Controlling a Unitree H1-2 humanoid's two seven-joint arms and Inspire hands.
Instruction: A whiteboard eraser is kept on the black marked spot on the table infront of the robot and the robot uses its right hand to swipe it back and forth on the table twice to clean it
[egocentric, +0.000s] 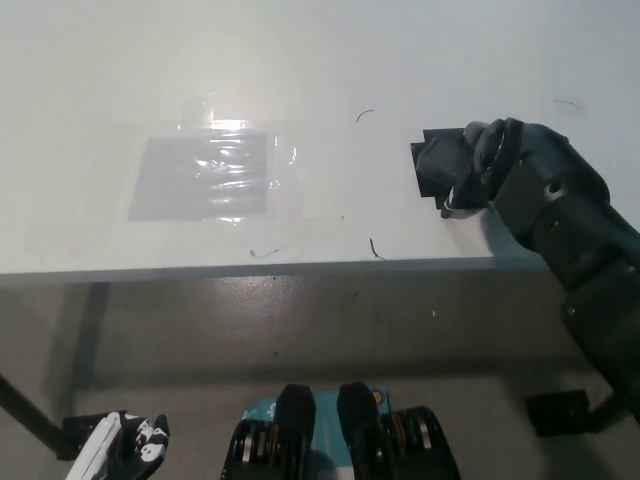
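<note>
A: What fills the view?

B: A white table (330, 60), its front edge running across the middle, with grey floor (300, 330) below it.

A: And on the table?

B: Toward the left, a clear plastic sheet (205, 175) taped flat over a grey patch, catching glare at its top. Toward the right, the black right hand (500, 170) reaches in from the lower right and lies over a black patch (432, 165).

A: Is that patch the whiteboard eraser or the marked spot?

B: I cannot tell them apart; both are black and the hand covers the right part. The dark block sits near the front edge, well apart from the plastic sheet.

A: Is the hand gripping it?

B: The fingers curl down onto the dark block, but whether they clasp anything is hidden, so I cannot tell.

A: The other hand?

B: The white left hand (125, 445) rests low at the lower left, below table level; its fingers are too cropped to judge.

A: Anything smaller?

B: Thin pen marks (375, 247) near the table's front edge.
</note>
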